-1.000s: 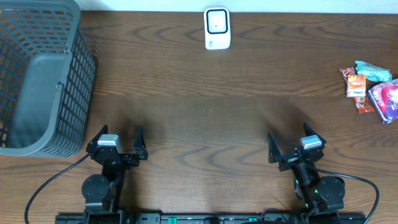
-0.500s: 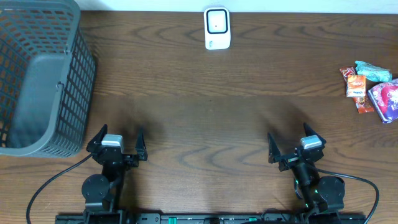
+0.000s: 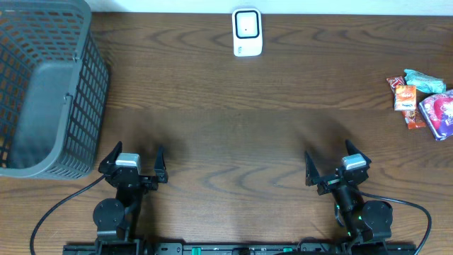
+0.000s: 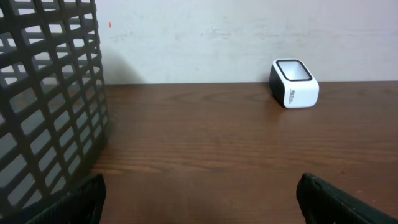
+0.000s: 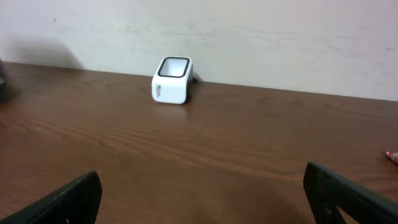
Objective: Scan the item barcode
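Observation:
The white barcode scanner (image 3: 247,32) stands at the far middle of the wooden table, and it shows in the left wrist view (image 4: 293,83) and the right wrist view (image 5: 171,80). Several small packets lie at the far right: an orange one (image 3: 405,98), a teal one (image 3: 425,79) and a purple one (image 3: 437,113). My left gripper (image 3: 136,153) (image 4: 199,186) rests open near the front edge with nothing between its fingers. My right gripper (image 3: 330,154) (image 5: 202,180) is also open and empty, well short of the packets.
A grey mesh basket (image 3: 42,92) fills the back left corner, close to the left arm, and looms at the left of the left wrist view (image 4: 43,93). A pale wall runs behind the table. Cables trail from both grippers at the front edge.

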